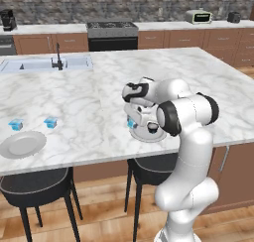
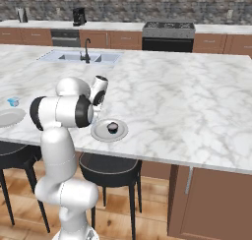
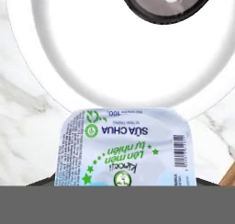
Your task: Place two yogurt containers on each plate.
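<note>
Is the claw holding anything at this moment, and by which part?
Probably a yogurt container: its printed top sits right at the claw, above a plate. The fingers and where they grip are hidden, so the hold cannot be confirmed.

Base views flank the island (image 1: pixel 99 87); hand view looks closely down.

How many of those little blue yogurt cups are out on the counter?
3: two cups sit behind the left plate, and one is at the plate under the arm. Others may be hidden behind the arm.

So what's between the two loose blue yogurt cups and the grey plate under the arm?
Bare marble counter between the blue yogurt cups and the round grey plate, in the left base view.
</note>
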